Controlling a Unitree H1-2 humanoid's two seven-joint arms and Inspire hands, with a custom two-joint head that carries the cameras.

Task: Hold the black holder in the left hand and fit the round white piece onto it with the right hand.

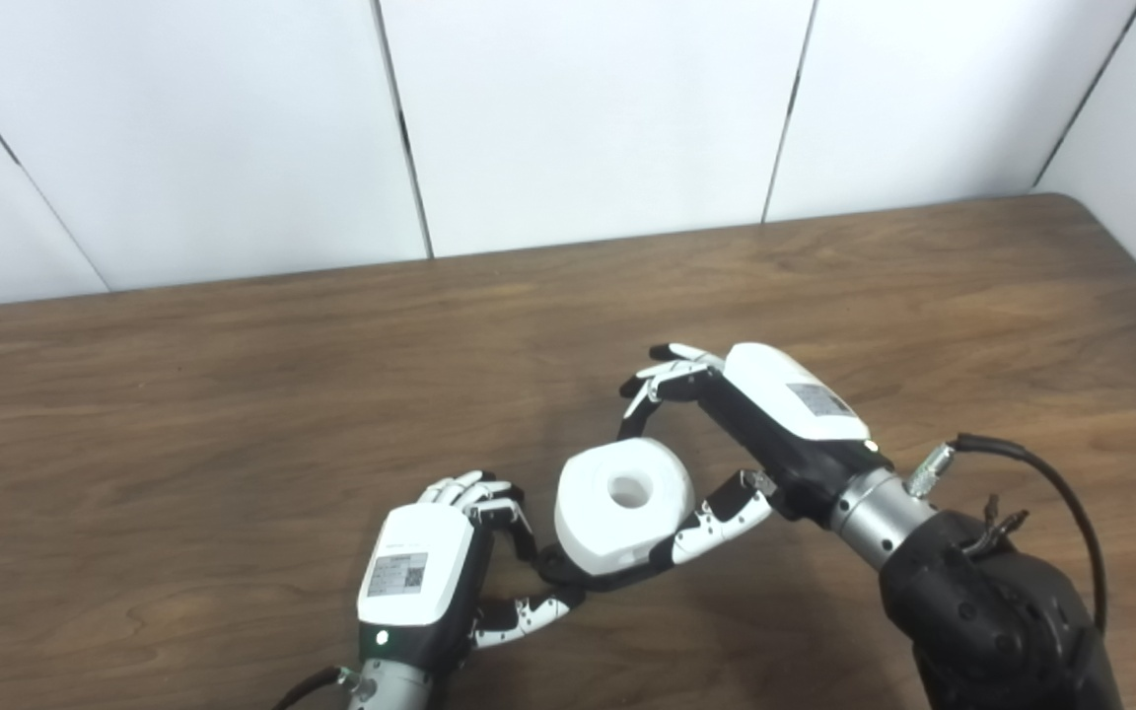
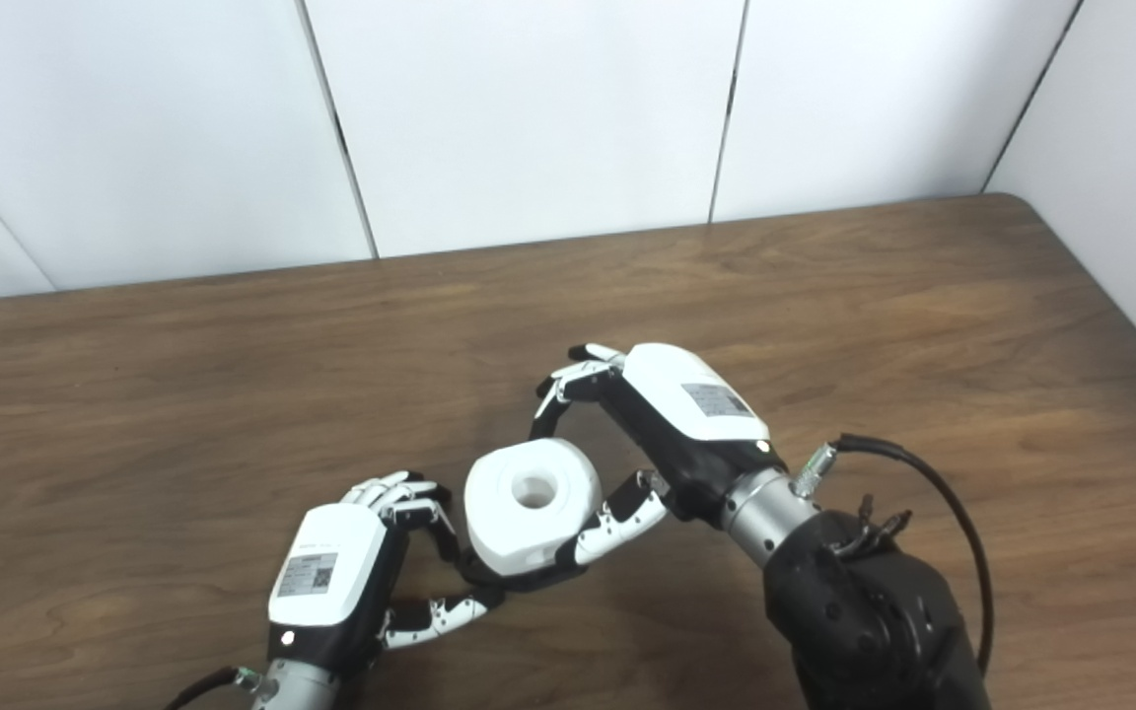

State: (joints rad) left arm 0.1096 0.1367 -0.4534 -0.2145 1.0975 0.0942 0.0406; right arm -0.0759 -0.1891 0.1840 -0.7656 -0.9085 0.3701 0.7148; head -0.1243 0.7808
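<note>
- White piece [image 1: 624, 503]: round, with a centre hole, held by your right hand just above the black holder [image 1: 556, 569], low over the wooden table [image 1: 233, 414].
- Your left hand [image 1: 430, 577], left of the white piece, has its fingers curled around the holder's edge.
- Your right hand [image 1: 726, 454] has its thumb under the piece; the fingers arch apart above it.

One round white piece [image 1: 624, 504], seemingly one black holder [image 1: 556, 568], two hands, one table [image 1: 233, 394]
</note>
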